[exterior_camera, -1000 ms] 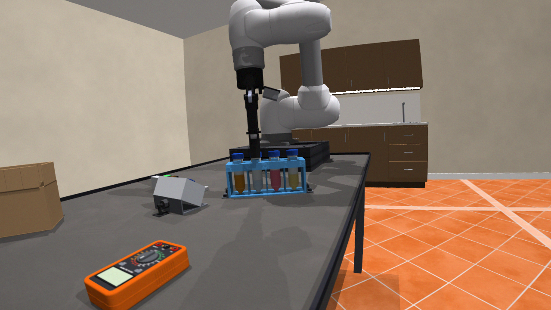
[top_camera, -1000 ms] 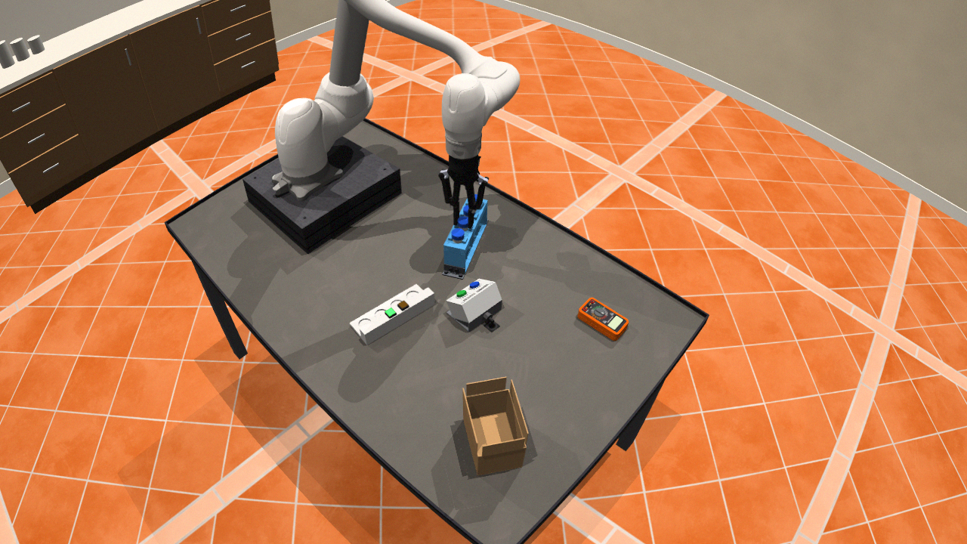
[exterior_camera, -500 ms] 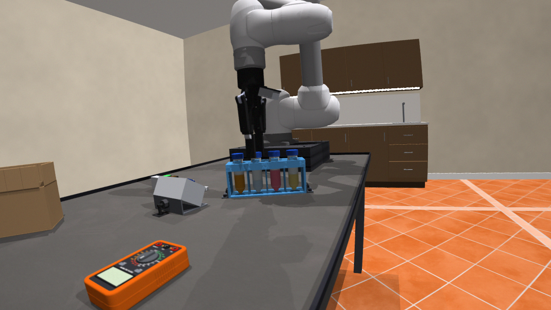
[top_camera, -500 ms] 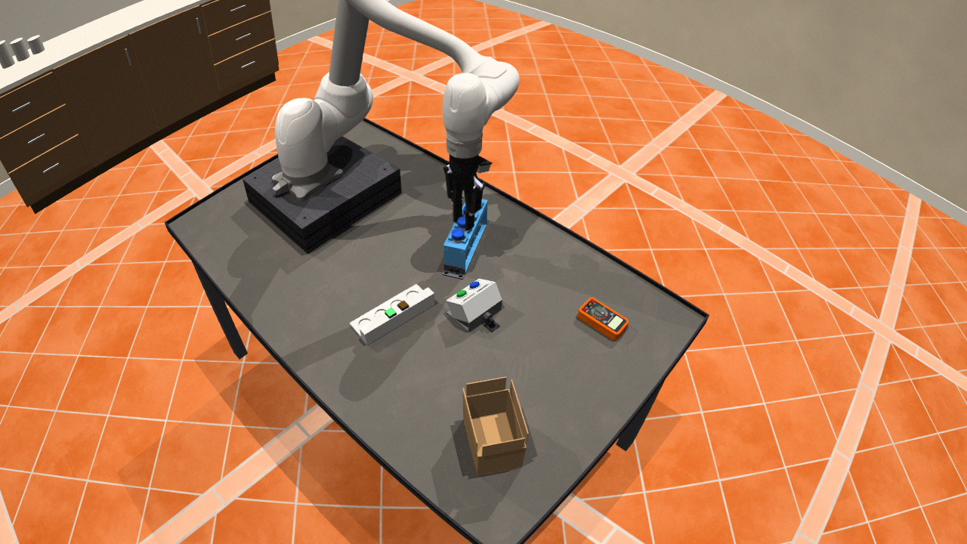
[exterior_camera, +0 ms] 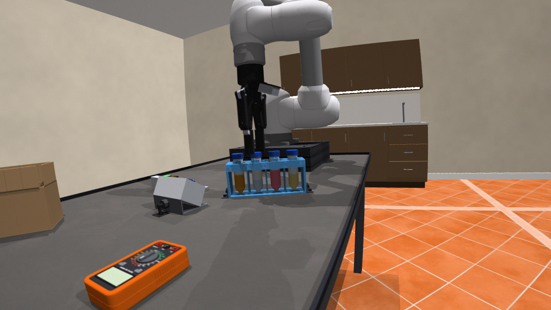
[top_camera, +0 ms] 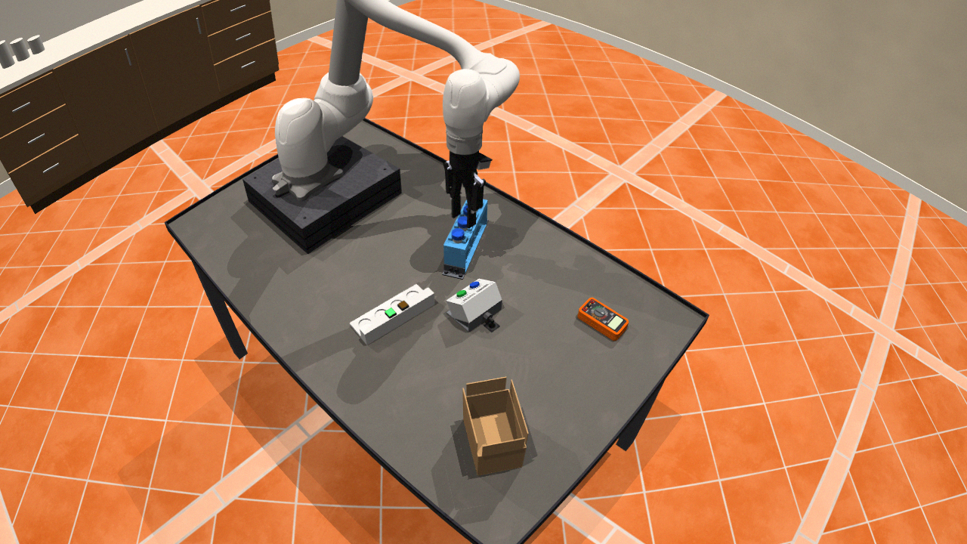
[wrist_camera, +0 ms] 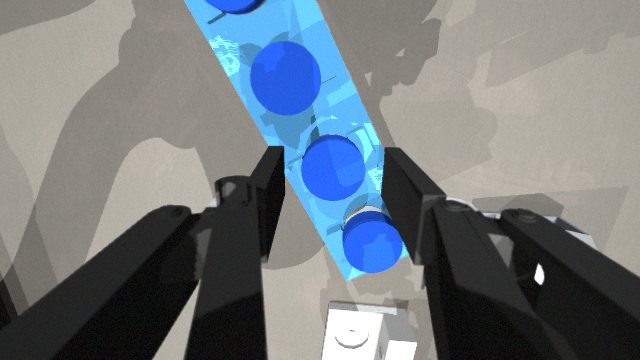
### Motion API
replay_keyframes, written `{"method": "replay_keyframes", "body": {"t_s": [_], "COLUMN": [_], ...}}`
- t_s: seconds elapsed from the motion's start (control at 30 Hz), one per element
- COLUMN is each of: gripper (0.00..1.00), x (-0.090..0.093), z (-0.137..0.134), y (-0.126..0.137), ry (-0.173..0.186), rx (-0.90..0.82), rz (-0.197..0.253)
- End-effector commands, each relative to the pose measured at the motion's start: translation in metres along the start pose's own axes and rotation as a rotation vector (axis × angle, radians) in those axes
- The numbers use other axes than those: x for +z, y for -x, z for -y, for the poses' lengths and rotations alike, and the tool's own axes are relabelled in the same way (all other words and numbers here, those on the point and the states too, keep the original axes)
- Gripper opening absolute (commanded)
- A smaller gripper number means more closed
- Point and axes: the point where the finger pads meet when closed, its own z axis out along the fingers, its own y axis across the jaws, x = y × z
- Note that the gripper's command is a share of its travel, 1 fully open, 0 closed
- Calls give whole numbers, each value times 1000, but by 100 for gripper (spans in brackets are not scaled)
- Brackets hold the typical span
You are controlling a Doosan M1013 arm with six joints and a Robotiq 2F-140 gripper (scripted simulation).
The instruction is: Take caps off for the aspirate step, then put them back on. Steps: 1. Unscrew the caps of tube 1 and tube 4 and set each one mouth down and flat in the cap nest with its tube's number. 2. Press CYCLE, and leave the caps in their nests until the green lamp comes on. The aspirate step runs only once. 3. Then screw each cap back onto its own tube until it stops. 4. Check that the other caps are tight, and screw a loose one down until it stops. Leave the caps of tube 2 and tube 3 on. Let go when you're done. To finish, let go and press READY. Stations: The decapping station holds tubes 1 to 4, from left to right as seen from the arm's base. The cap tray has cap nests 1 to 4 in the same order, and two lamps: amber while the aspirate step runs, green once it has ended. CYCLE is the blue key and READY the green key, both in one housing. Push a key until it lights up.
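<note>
The hand (exterior_camera: pixel 253 148) hangs straight down over the blue rack (exterior_camera: pixel 265 165), its fingers apart and holding nothing. They straddle one blue cap (wrist_camera: pixel 333 167), the second from the rack's end nearest the key box (top_camera: pixel 466 312). By the numbering from the arm's base, this is probably tube 3. That cap sits on its tube, as do the other three caps in the row.

The placement suits a tightness check. The vertical approach lines the wrist up with the tube, so a twist would turn the cap squarely. The moderate spread lets the pads (wrist_camera: pixel 274 165) pass the neighbouring caps without knocking them.

The wrist view alone shows the grip detail: a clear gap on each side of the cap, so nothing is clamped. The side view adds height. The fingertips reach about cap level, and the tubes stand upright with orange, pale, red and yellow fills.

The top view best shows the white cap tray (top_camera: pixel 368 331) on the surface (top_camera: pixel 541 378). Its green lamp (top_camera: pixel 390 312) is lit and no blue cap lies in its nests. From that, the caps seem to be back on and the final checks are probably under way.
</note>
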Motion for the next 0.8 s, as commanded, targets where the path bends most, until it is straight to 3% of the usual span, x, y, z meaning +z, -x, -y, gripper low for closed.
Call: {"method": "replay_keyframes", "body": {"t_s": [0.0,0.4,0.43,0.77], "gripper": [41,41,10,10], "x": [-1,-35,-36,-36], "z": [0,0,-6,-52], "y": [0,0,6,54], "ry": [1,1,1,1], "rx": [0,0,42,42], "rz": [-1,-1,-1,0]}}
